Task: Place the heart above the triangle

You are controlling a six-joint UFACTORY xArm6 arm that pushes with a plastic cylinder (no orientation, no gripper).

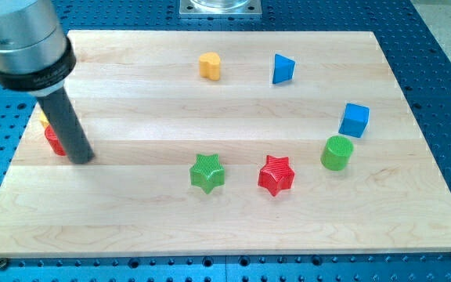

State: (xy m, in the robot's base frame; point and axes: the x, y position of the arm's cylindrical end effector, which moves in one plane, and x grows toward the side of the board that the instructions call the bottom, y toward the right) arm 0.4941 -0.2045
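The yellow heart lies near the view's top, left of the blue triangle, with a gap between them. My tip rests on the board at the view's left, far from both. It stands right beside a red block that the rod partly hides; a sliver of a yellow block shows behind the rod, shape unclear.
A blue cube and a green cylinder sit at the view's right. A red star and a green star lie at the lower middle. The wooden board rests on a blue perforated table.
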